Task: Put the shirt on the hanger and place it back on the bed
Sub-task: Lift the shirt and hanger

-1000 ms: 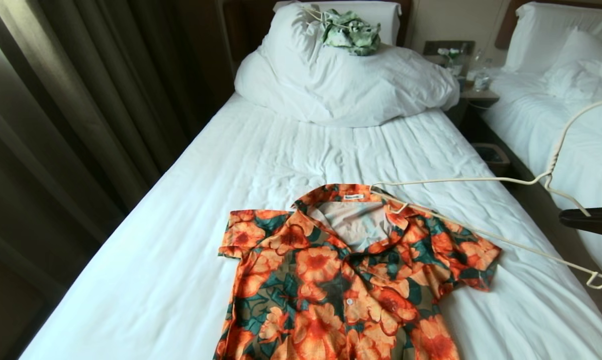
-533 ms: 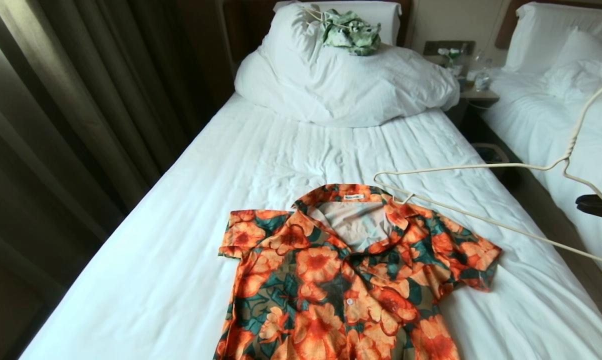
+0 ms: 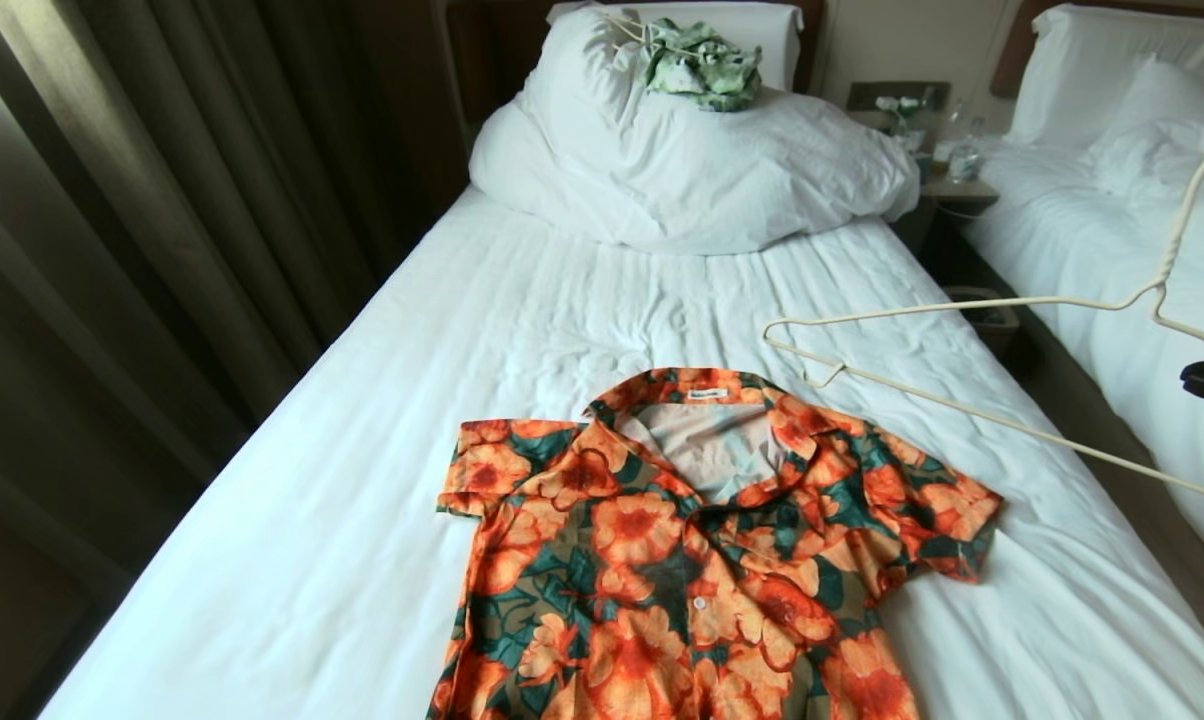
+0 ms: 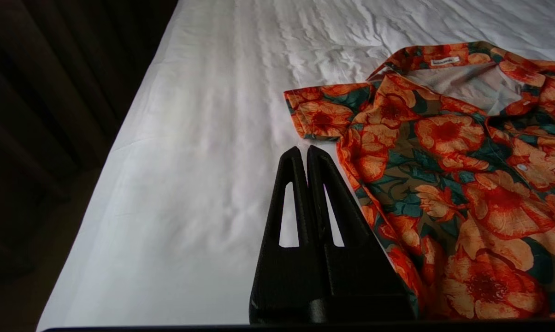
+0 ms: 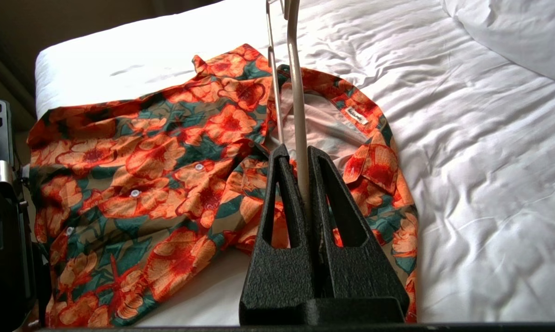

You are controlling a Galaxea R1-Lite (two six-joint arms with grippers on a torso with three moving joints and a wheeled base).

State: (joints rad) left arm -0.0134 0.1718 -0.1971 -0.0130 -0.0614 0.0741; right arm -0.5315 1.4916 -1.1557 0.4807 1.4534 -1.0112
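Shirt (image 3: 707, 545) lies flat, collar open, at lower centre on the bed (image 3: 362, 480). Right end effector (image 5: 297, 154), clamped on the hanger (image 3: 962, 360) at right, should lower one tip into the neck opening; left end effector (image 4: 303, 154), pressed together, could pin the collar.

Black, textured claw (image 5: 300, 154) with triangular cutouts
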